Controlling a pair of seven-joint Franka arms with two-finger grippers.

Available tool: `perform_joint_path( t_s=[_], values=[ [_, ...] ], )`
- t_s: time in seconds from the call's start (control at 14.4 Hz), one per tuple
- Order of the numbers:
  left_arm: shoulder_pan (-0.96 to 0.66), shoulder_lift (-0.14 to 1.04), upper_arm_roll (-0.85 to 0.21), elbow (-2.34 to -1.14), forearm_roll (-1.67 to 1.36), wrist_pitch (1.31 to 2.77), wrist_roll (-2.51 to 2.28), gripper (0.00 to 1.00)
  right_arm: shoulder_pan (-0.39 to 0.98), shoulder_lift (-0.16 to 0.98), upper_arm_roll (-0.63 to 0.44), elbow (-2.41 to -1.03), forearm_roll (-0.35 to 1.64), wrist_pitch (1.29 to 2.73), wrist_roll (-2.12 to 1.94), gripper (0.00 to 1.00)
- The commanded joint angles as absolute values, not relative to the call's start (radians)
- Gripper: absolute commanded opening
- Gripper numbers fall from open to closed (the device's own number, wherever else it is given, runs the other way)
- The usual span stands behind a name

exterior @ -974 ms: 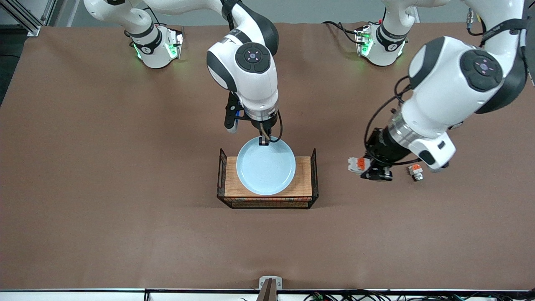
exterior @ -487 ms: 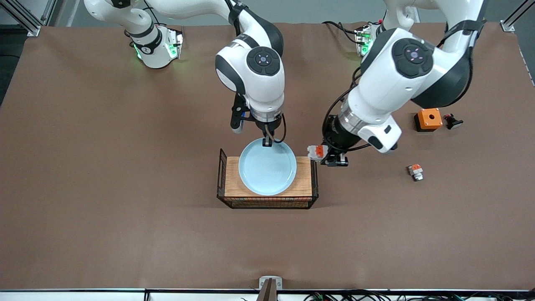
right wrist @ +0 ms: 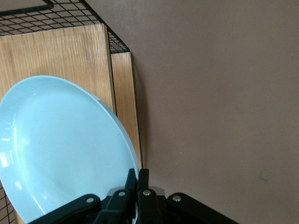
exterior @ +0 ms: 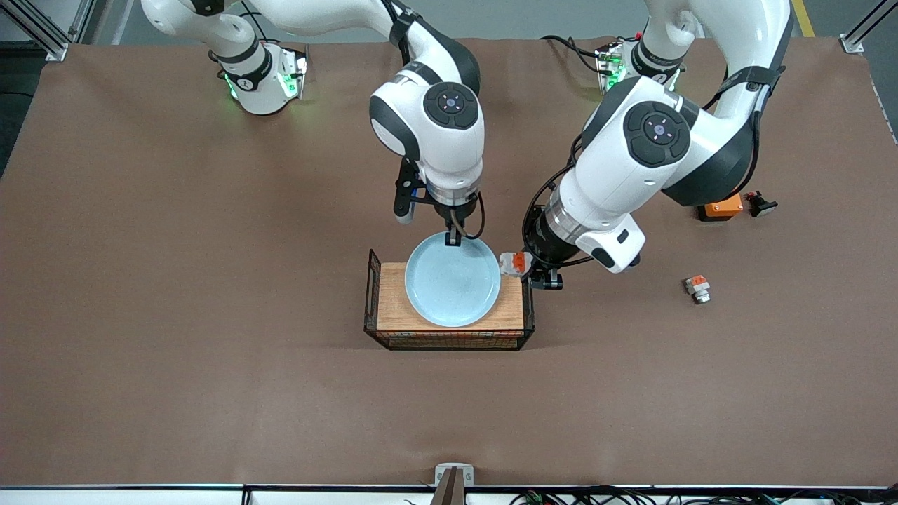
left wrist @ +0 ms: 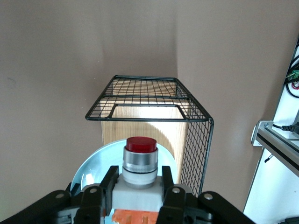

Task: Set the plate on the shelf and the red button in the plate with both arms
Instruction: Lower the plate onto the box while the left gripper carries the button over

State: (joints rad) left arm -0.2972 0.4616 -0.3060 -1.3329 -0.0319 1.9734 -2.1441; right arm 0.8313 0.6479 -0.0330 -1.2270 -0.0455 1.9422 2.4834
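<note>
The light blue plate (exterior: 452, 280) hangs slightly tilted over the wooden floor of a black wire basket (exterior: 372, 298). My right gripper (exterior: 453, 238) is shut on the plate's rim on the side farther from the front camera. In the right wrist view its fingers (right wrist: 138, 176) pinch the plate (right wrist: 60, 149) at the edge. My left gripper (exterior: 526, 267) is shut on the red button (exterior: 513, 262) over the basket's end wall toward the left arm's end. In the left wrist view the red button (left wrist: 140, 161) points its red cap at the basket (left wrist: 196, 140), with the plate (left wrist: 93, 163) below it.
A small part with a grey-white end (exterior: 697, 287) lies on the brown table toward the left arm's end. An orange box (exterior: 719, 208), partly hidden by the left arm, and a small black part (exterior: 761, 203) lie farther from the front camera.
The left arm has carried the red button from over the open table to the basket's end. The right gripper and plate have shifted slightly toward the left arm's end.
</note>
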Motion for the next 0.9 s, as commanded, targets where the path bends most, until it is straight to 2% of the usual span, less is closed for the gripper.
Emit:
perform_joint_path(
  t_s=[0.0,0.28,0.35,0.42,0.49,0.56,0.83],
  values=[
    [-0.305,0.466,-0.298,-1.301,-0.035,1.956,-2.151,0.3,0.844,0.658,-0.043,-1.23,-0.084,1.954,2.511,0.02],
    [-0.304,0.471,-0.296,-1.301,-0.035,1.965,-2.149,0.3,0.841,0.663,-0.043,-1.229,-0.1,1.954,2.503,0.1],
    [-0.304,0.471,-0.296,-1.301,-0.035,1.967,-2.148,0.3,0.841,0.667,-0.043,-1.229,-0.103,1.954,2.5,0.15],
    [-0.302,0.474,-0.296,-1.301,-0.035,1.967,-2.148,0.3,0.841,0.67,-0.043,-1.229,-0.112,1.954,2.499,0.3],
    [-0.302,0.474,-0.296,-1.301,-0.035,1.967,-2.148,0.3,0.841,0.676,-0.041,-1.229,-0.117,1.954,2.5,0.7],
    [-0.304,0.474,-0.298,-1.301,-0.035,1.967,-2.148,0.3,0.842,0.68,-0.043,-1.229,-0.126,1.953,2.502,1.0],
    [-0.302,0.476,-0.296,-1.301,-0.035,1.968,-2.146,0.3,0.839,0.684,-0.043,-1.223,-0.13,1.95,2.499,1.0]
  ],
)
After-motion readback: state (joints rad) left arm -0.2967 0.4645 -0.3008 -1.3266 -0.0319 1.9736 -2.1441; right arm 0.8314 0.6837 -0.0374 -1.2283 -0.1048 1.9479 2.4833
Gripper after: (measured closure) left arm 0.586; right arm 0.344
